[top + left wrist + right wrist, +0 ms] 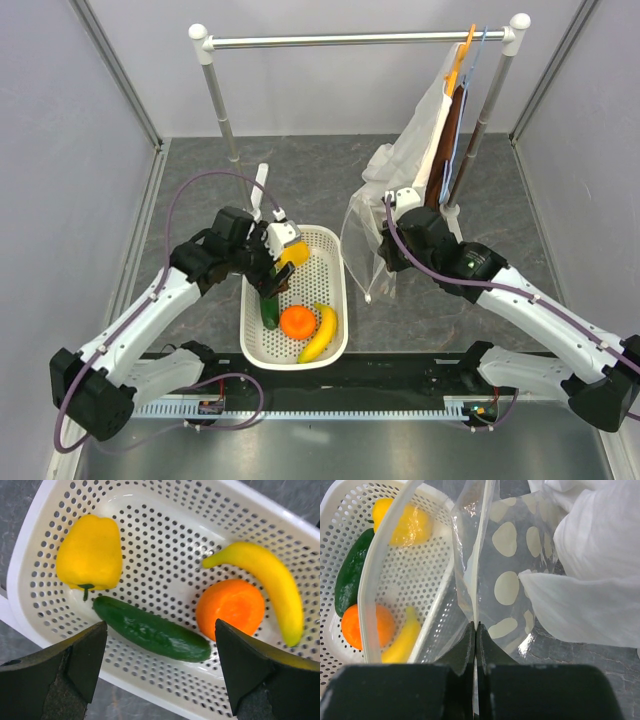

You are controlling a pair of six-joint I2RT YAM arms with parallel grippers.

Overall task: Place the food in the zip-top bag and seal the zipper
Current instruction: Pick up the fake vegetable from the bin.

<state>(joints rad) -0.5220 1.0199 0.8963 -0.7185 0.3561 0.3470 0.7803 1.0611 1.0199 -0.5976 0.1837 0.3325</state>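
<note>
The food lies in a white perforated basket (335,262): yellow bell pepper (90,555), dark green cucumber (150,630), orange (230,607) and banana (270,577). My left gripper (160,670) hovers open over the basket's left part, its fingers (75,665) on either side of the cucumber's end and touching nothing. To the right of the basket my right gripper (476,627) is shut on the zipper (482,540) edge of the dotted zip-top bag (507,587). It holds the bag (362,240) upright with its mouth gaping toward the basket.
A white cloth (600,555) on hangers drapes from the clothes rail (360,40) right behind the bag. The rail's posts stand at the back left and back right. Grey walls enclose the table on three sides.
</note>
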